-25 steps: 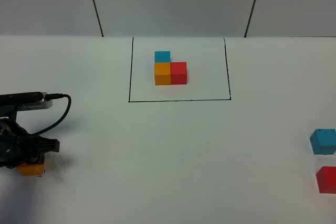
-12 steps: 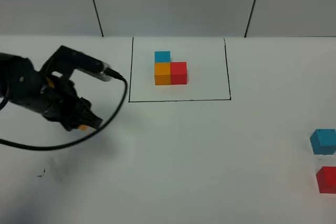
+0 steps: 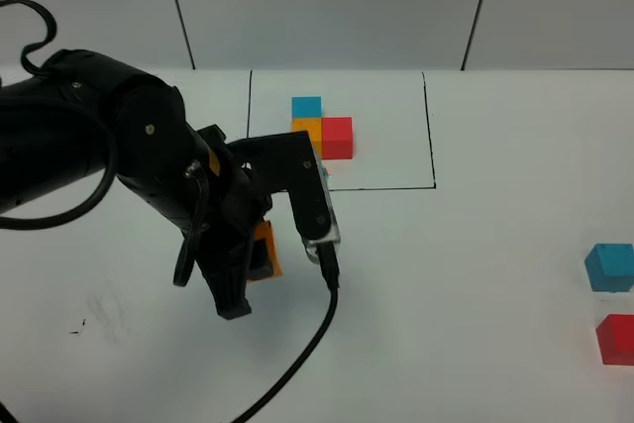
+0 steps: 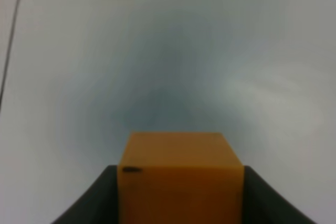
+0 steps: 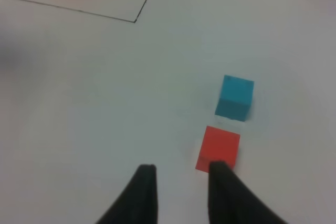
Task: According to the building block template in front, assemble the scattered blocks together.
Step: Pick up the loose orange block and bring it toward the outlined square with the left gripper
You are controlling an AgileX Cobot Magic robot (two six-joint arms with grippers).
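Swung in from the 9 o'clock edge of table (image 3: 446,274) toward its middle within half a second: left gripper (image 3: 256,263), jaws pinching orange block (image 3: 264,250). Ended at 7 o'clock of template (image 3: 320,129), well apart from it. Showed right gripper (image 5: 178,190) empty, jaws slightly spread, just beside red block (image 3: 616,338) at the 4 o'clock edge. Left blue block (image 3: 609,266) near, at 12 o'clock of the red.

Open table (image 3: 466,264) between template blocks (image 3: 335,136) and blue cube (image 3: 609,266), red cube (image 3: 616,338); left arm (image 3: 139,160) bulky mid-left.
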